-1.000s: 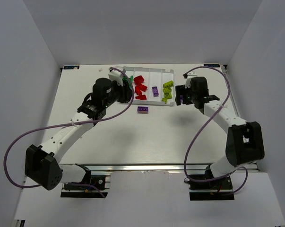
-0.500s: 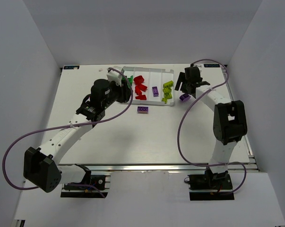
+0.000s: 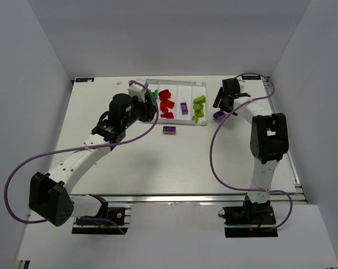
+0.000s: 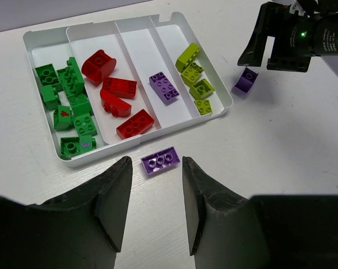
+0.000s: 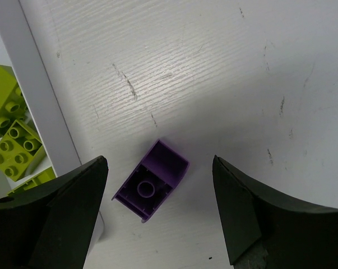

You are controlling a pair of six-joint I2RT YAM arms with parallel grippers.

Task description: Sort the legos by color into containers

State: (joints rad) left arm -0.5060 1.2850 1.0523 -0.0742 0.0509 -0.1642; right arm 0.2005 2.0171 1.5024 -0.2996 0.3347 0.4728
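The white tray (image 3: 177,82) lies at the table's far middle. In the left wrist view its compartments (image 4: 136,53) hold, left to right, green legos (image 4: 68,103), red legos (image 4: 115,95), one purple lego (image 4: 164,87) and yellow-green legos (image 4: 194,78). A flat purple lego (image 3: 169,130) lies on the table just before the tray, below my open, empty left gripper (image 4: 156,168). A second purple lego (image 5: 151,181) lies upside down to the right of the tray. My right gripper (image 5: 159,162) hangs open above it, not touching.
The tray's right wall (image 5: 23,67) runs close to the left of the upside-down lego (image 3: 218,116). The right gripper's body (image 4: 281,45) hangs over that corner. White enclosure walls stand around the table. Purple cables loop off both arms.
My right gripper has swung back toward the far edge, and its arm has folded in. The upside-down purple lego now shows on the table beside the tray. My left arm has barely moved.
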